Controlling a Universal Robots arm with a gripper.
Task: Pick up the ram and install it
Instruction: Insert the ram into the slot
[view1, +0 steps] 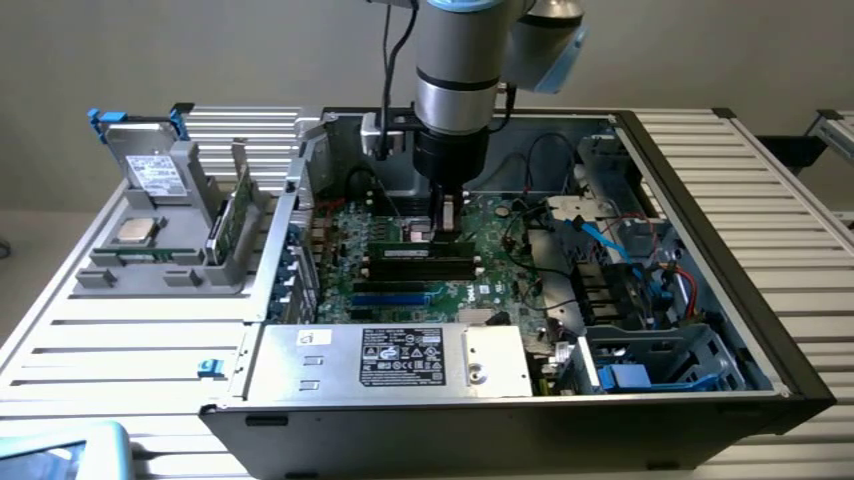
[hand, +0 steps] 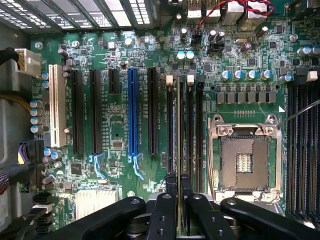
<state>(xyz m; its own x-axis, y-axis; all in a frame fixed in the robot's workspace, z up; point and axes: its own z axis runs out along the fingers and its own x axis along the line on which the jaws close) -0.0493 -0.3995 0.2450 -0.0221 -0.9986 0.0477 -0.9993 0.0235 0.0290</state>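
The ram (hand: 178, 130) stands on its long edge inside the open computer case (view1: 727, 250). It is lined up with the narrow black memory slots (hand: 190, 125), between the blue expansion slot (hand: 132, 110) and the empty processor socket (hand: 245, 162). In the exterior view the ram (view1: 400, 250) shows as a green strip with a pale label, low over the motherboard (view1: 387, 295). Whether its lower edge is already in a slot cannot be told.

The gripper (hand: 178, 184) has its jaws clenched on the ram, one on each flat face. In the exterior view the gripper (view1: 451, 232) sits toward that view's right end of the stick rather than at its middle.

Handling assessment:
- **Weight and stiffness:** the stick is judged light, thin and stiff, so it should carry without sagging.
- **Fragility:** the chips and the contact edge are fragile.
- **Where to hold:** the proper hold is on the flat faces near the upper edge, well clear of the contacts. The present hold appears to meet this.
- **Slippage:** the faces are smooth, so slippage under downward pressure is possible.
- **Off-centre hold:** this may load one end more than the other, so tilt in the slot is the chief hazard.

The case rests on a slatted white counter (view1: 134, 340).
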